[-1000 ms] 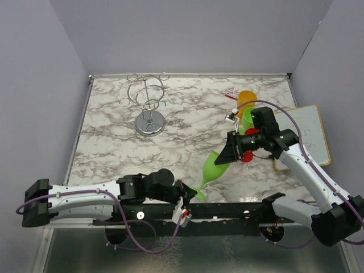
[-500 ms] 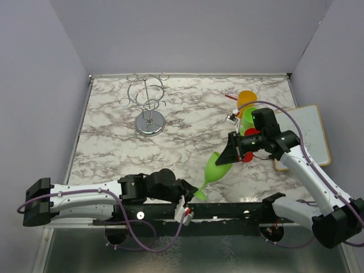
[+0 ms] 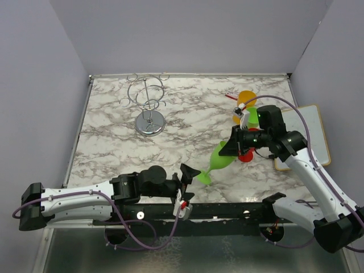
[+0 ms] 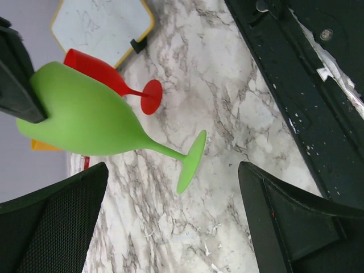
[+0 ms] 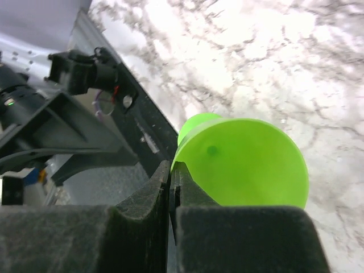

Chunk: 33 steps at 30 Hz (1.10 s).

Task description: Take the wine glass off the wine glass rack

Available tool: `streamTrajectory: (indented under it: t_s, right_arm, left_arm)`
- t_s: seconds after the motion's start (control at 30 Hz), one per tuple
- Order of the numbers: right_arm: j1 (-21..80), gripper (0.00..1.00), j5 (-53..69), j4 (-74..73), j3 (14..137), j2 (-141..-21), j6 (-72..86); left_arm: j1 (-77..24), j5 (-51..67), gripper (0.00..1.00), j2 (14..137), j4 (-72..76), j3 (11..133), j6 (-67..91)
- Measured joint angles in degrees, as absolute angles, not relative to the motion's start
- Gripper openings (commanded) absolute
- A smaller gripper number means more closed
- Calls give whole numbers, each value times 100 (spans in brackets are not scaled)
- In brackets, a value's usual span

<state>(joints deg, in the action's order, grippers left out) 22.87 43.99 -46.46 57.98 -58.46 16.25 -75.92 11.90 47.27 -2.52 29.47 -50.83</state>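
The green wine glass (image 3: 218,162) hangs tilted over the marble table, bowl up right and foot (image 4: 191,161) down left. My right gripper (image 3: 231,149) is shut on the bowl's rim, one finger inside the bowl and one outside (image 5: 172,170). The glass's bowl (image 5: 244,162) fills the middle of the right wrist view. My left gripper (image 3: 185,183) stands wide open just short of the foot, touching nothing, and its two fingers (image 4: 54,222) frame the foot. The chrome wine glass rack (image 3: 149,106) stands at the far left with nothing on its arms.
A red glass (image 4: 111,78) lies on its side behind the green one. An orange glass (image 3: 246,98) and another green one (image 3: 250,117) sit by the right arm. A white board (image 3: 307,134) lies at the right edge. The black base rail (image 4: 307,85) runs along the near edge.
The left gripper opened and let go of the glass's foot, drawing back a little. The right gripper closed on the rim and carried the glass away from the near edge.
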Motion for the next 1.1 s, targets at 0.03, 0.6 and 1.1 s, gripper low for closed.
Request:
streamTrajectory:
  t_s: [0.03,0.6,1.1]
  right_arm:
    - [2287,1,4237,-4646,5839,-5846,1627]
    - [2287,1,1883,-4032,6302,-6654,1688]
    - [2290,1,-32,-3710,7784,-8680,1625]
  left_arm:
    - [-7575,1188,99,4665,-220,2947,-5061]
    - [-6399,1015,99,4508,161,3667,-3352]
    - [-5983,296,99,3935,405,3566,-2915]
